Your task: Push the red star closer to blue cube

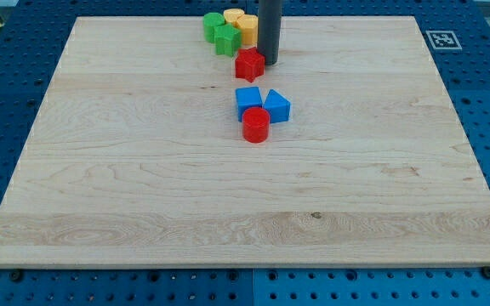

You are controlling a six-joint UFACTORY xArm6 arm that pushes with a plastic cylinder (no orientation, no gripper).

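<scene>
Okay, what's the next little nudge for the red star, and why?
Probably keep pushing toward the view's bottom. My tip sits at the red star's right, slightly toward the view's top, and a small gap still separates the star from the blue cube below it.

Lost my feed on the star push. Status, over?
My tip touching red star at its right side. Star clear of the top cluster, just above blue cube, small gap left. Nothing between them.
</scene>
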